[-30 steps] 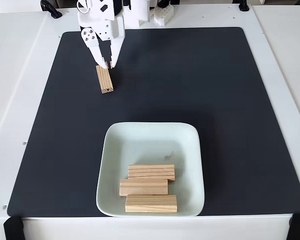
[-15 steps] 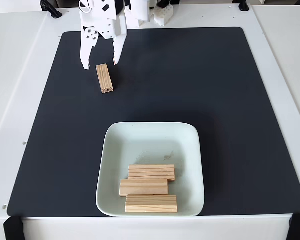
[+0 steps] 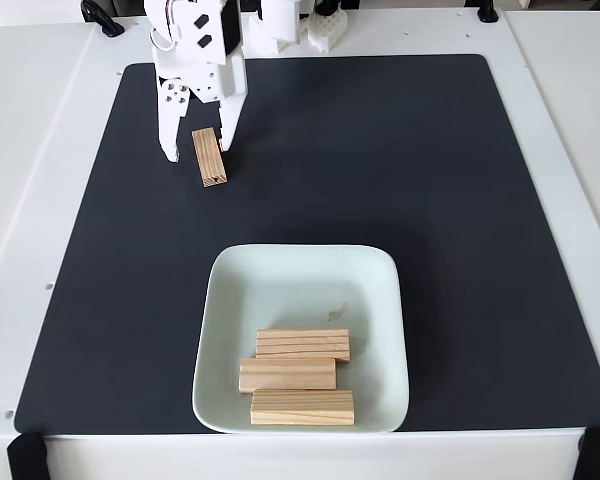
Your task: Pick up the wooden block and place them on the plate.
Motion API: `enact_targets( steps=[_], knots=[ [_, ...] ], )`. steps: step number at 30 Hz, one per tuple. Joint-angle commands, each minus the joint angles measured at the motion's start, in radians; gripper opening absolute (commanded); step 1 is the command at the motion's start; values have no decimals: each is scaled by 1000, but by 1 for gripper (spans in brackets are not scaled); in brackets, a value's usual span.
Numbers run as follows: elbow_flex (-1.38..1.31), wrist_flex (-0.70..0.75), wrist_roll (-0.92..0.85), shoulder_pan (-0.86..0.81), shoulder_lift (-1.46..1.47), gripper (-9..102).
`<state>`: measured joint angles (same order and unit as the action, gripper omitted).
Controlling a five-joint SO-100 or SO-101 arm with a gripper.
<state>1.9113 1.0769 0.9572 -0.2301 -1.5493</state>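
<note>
A pale wooden block [image 3: 210, 156] lies on the black mat at the upper left, its long side running roughly away from the camera. My white gripper [image 3: 196, 149] stands open over the block's far end, one finger on each side of it. The mint-green plate [image 3: 305, 275] sits near the mat's front edge. Three more wooden blocks [image 3: 302, 344] [image 3: 287, 374] [image 3: 302, 407] lie side by side in the plate's front half.
The black mat [image 3: 430, 200] covers most of the white table. White arm parts and a white fitting [image 3: 327, 30] stand at the back edge. Black clamps [image 3: 26, 455] sit at the front corners.
The gripper opened from nearly shut above the block's far end, then came down so that its fingers straddle the block. The block has not moved.
</note>
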Motion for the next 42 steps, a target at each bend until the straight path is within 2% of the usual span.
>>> enact_targets(
  steps=[1, 7, 12, 13, 20, 24, 28, 34, 39, 42],
  knots=[
    [-38, -9, -2, 18, 9, 25],
    [-37, -11, 11, 41, 25, 22],
    [-26, -12, 12, 44, 28, 0],
    [-21, -12, 12, 46, 28, -2],
    [34, -12, -5, 57, -15, -1],
    [97, -60, -80, 91, -189, -1],
    [242, -242, -225, 149, -394, -1],
    [480, -621, -483, 255, -643, -1],
    [592, -988, -661, 321, -675, -1],
    [592, -1126, -730, 365, -646, -1]
  ],
)
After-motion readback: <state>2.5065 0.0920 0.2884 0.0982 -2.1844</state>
